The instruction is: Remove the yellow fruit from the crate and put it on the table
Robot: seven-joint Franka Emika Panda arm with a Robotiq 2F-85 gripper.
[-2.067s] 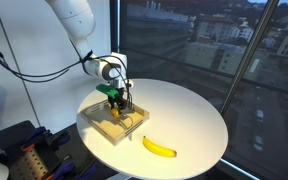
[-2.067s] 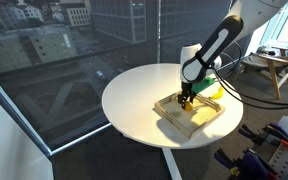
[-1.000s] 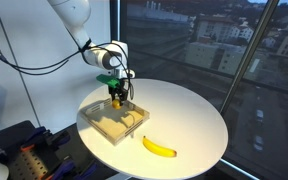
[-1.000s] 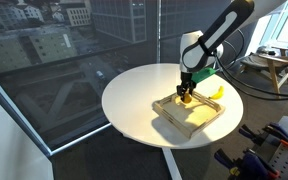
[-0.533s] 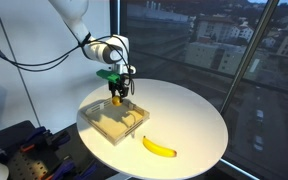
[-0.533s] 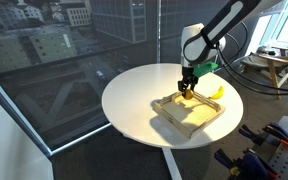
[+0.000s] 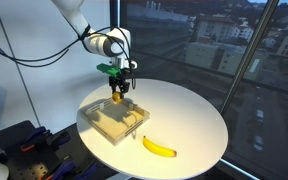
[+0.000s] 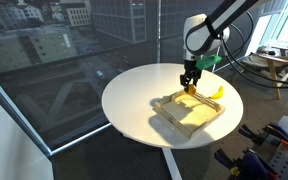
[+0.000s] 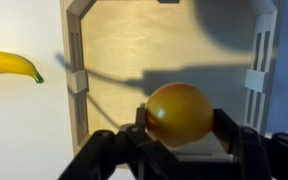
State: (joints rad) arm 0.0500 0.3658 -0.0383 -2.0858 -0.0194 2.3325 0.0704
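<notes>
- Your gripper (image 9: 181, 128) is pinching the yellow fruit (image 9: 179, 113). In the wrist view one finger (image 9: 227, 128) presses on each side of it, at about its widest part.
- The fruit hangs in the air above the crate (image 7: 102, 122), clear of the wooden walls. The wrist view shows the crate's tan base directly beneath it.
- The banana (image 7: 159, 147) lies on the table (image 7: 196, 118), outside the crate and well apart from the fruit. It is not your target, so leave it alone.
- Expect the fruit to be light and fairly firm, with a smooth rind. It likely needs only a moderate squeeze, and pressing harder would gain nothing.
- Because it is round and smooth, it could twist or slide out if the hold drifts toward one end. The present hold across the middle looks like the right place, so don't shift it.
- The crate's wooden walls are solid, so carry the fruit sideways at a height that plainly clears them.
- On the smooth white tabletop the fruit will probably roll. Pick a bare patch away from the crate and the banana, and lower until the fruit touches before you spread the fingers.
</notes>
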